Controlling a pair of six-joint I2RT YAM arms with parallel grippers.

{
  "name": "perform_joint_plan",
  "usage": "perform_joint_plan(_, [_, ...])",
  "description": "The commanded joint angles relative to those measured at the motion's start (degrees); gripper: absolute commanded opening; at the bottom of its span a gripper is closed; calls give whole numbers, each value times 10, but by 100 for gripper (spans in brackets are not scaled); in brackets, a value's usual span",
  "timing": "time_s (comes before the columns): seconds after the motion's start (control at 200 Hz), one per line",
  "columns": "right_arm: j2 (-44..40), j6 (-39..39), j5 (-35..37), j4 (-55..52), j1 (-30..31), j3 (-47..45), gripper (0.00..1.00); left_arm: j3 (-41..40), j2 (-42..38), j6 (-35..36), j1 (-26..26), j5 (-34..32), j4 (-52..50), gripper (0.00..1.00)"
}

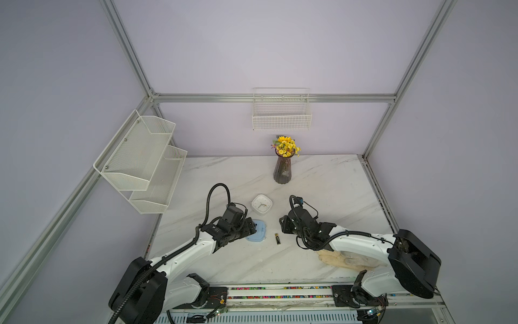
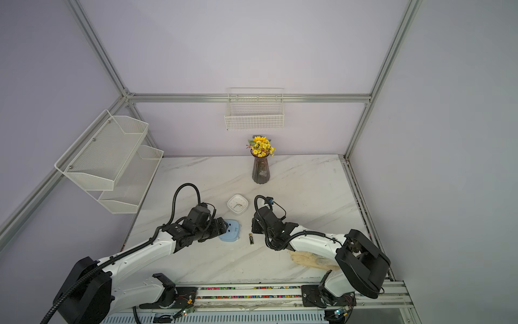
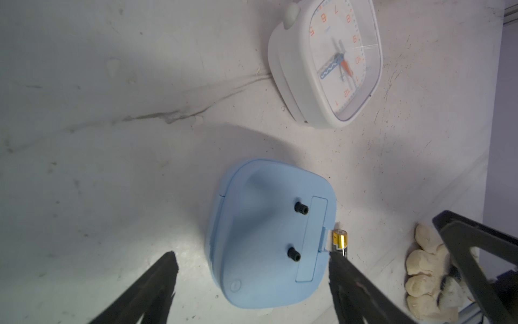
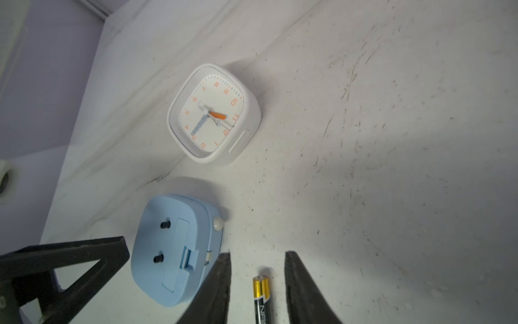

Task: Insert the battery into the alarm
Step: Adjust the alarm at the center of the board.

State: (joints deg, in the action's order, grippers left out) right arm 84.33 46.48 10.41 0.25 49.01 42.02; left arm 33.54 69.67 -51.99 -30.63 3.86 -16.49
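- Here the blue alarm point(image 1: 259, 235) lies face down on the marble table point(image 1: 322, 182). Its back is turned up and shows two black knobs point(image 3: 301, 209) and a long cover point(image 3: 312, 238) in place.
- The battery point(image 1: 277, 238), black with a gold end, lies flat on the table just beside the alarm, on the side nearer the right arm. Both top views show a strip of bare table between the two.
- The left gripper point(image 3: 251, 254) is spread wide and carries nothing. In the left wrist view its fingers point(image 3: 165, 280) stand on either side of the alarm's back; whether they touch it I cannot tell. In both top views it covers the alarm's edge farthest from the battery.
- The right gripper point(image 4: 256, 254) has its jaws parted and empty. In the right wrist view the battery shows between the two fingers, with bare table on each side of it.
- A white clock point(image 1: 261, 204) lies face up farther back, between the two arms and apart from both grippers.
- A dark vase point(image 1: 282, 171) of yellow flowers stands upright near the back wall.
- A pale glove point(image 1: 344, 259) lies under the right arm.
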Motion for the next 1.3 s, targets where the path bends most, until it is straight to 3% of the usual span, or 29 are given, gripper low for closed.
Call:
perform_joint_plan(0.0, [24, 26, -52, 21, 2, 18, 30, 0, 23, -24, 14, 82, 98, 83])
perform_joint_plan(0.31, [66, 41, -91, 26, 2, 42, 20, -26, 39, -48, 15, 142, 155, 72])
perform_joint_plan(0.555, [89, 38, -90, 14, 6, 63, 18, -22, 25, -26, 15, 101, 112, 71])
perform_joint_plan(0.775, [124, 24, -78, -25, 15, 111, 16, -14, 49, -14, 15, 97, 95, 63])
perform_joint_plan(1.295, [158, 24, -33, -120, 31, 169, 16, -14, 63, 2, 15, 78, 70, 58])
